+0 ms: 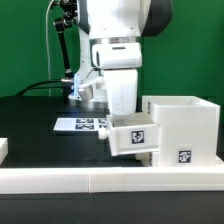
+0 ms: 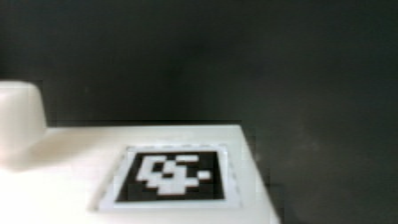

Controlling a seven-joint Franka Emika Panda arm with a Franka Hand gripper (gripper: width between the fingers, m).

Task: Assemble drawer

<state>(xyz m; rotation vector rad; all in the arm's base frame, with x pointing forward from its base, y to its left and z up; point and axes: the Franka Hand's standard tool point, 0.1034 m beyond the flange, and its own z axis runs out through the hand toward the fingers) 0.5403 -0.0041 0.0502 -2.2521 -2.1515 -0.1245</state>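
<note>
While the gripper (image 1: 120, 100) hangs above it, jaws hidden and unreadable, a small tray (image 1: 131, 136) juts tag-outward from the housing (image 1: 185, 128).

We are looking at a robot arm (image 1: 118, 40) with smooth, rounded white shells and a dark grey band at the joint. Below it a boxy white wrist block (image 1: 121, 88) is showing, edged with a thin dark seam. Its claw is hidden.
</note>
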